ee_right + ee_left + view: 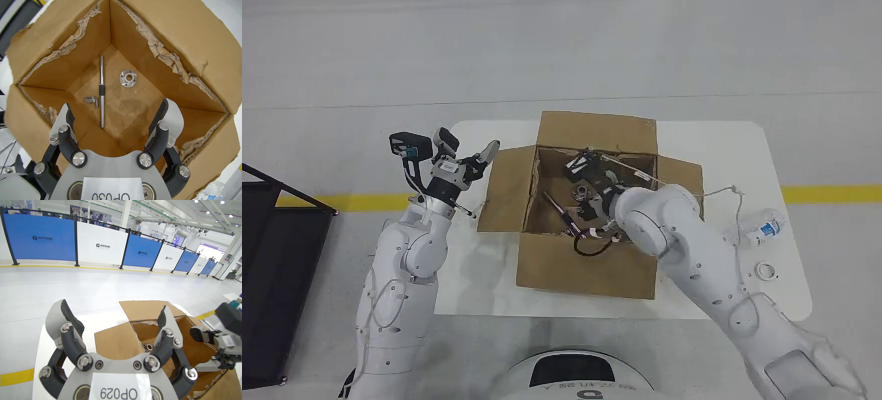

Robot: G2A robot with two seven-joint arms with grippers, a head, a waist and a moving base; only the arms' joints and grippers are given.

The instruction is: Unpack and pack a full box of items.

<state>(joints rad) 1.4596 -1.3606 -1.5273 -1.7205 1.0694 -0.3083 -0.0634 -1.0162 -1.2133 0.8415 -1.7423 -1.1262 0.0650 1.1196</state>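
The box (587,265) stands open mid-worktop (722,140). The right tool (117,106), spread and empty, hangs over its opening. On the box floor lie a steel rod (102,91), a small bracket (91,100) just beside it, and a round flange (128,78) apart. The left tool (114,306), also spread, is above the worktop's left edge.

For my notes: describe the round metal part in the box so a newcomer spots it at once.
Look inside the open cardboard box on the white table. Three metal parts lie on its floor: a long rod, a small bracket beside it, and the disc, lying apart. Only the disc is round, with a centre hole.
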